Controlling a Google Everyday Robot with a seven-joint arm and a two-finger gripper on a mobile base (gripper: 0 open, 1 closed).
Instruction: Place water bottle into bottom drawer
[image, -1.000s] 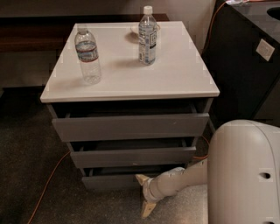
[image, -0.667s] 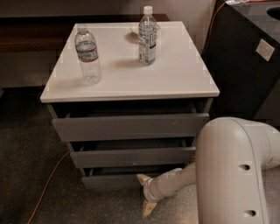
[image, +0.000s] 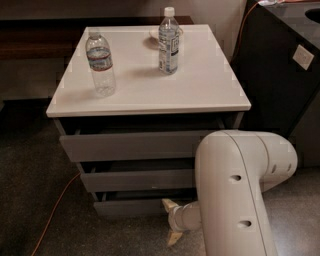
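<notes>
The water bottle (image: 100, 62), short and ribbed with a white cap and a red-banded label, stands upright on the left of the cabinet's white top (image: 200, 90). The bottom drawer (image: 131, 206) shows as the lowest grey front; its inside is not visible. My gripper (image: 171, 221) hangs low in front of the drawer's right end, just above the floor. It is open with nothing between its fingers, and it is far below the bottle. The white arm (image: 235, 200) covers the right part of the drawer fronts.
A taller, slimmer bottle (image: 169, 42) stands at the back middle of the top, in front of a small dish. A dark cabinet (image: 285, 65) stands to the right. An orange cable (image: 55, 210) runs over the carpet at the left.
The big white arm link has swung left and now covers more of the drawers' right side. The gripper stays low by the bottom drawer. Both bottles are unmoved.
</notes>
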